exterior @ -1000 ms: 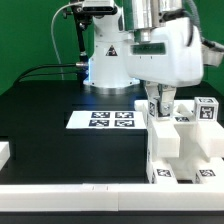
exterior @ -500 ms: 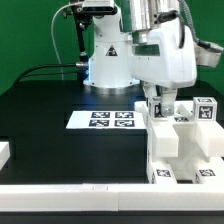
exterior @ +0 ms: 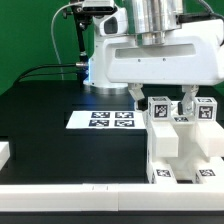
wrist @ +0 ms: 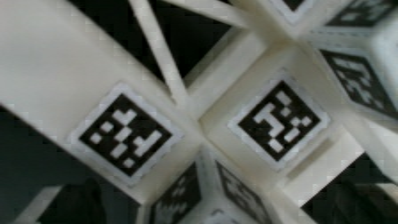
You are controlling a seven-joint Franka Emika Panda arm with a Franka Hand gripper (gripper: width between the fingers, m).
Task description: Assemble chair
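Observation:
The chair is a cluster of chunky white pieces with marker tags at the exterior view's right. A tagged post stands up from it, and a second tagged post stands further right. My gripper hangs straight over the first post, open. One finger is on each side of the post, and a dark gap shows between each finger and the post. The wrist view is blurred and very close. It shows white chair pieces with several marker tags.
The marker board lies flat on the black table to the left of the chair. The arm's white base stands behind it. A white ledge runs along the front edge, and a small white block sits at the far left.
The hand has turned about its vertical axis so its broad side now faces the exterior view. The jaws have spread from a narrow hold on the post to wide apart.

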